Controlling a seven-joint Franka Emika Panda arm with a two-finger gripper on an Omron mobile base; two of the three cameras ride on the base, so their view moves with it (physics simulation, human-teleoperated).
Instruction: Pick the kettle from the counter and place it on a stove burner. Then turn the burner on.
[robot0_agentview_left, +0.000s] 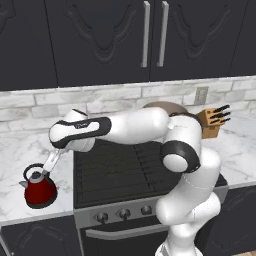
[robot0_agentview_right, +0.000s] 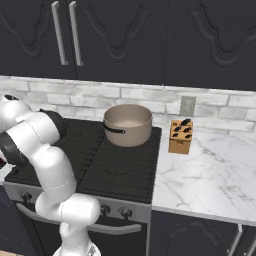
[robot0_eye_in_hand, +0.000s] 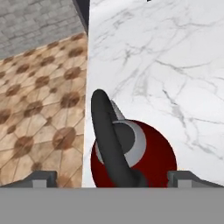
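Hand view looking down on the kettle (robot0_eye_in_hand: 148, 153), fingers (robot0_eye_in_hand: 43, 178) spread wide to both sides of its black arched handle, nothing pinched yet. Placed so to close across the handle for lifting. Kettle standing upright on the bench (robot0_agentview_left: 15, 150) left of the stove (robot0_agentview_left: 125, 170), very near the front edge, floor directly below. Beige pot (robot0_agentview_right: 128, 124) sitting on a rear burner; front burner (robot0_agentview_left: 107, 182) free, with open room for setting down

Dark cabinets (robot0_agentview_left: 105, 40), brick backsplash (robot0_agentview_right: 150, 102), tiled floor (robot0_eye_in_hand: 41, 100)
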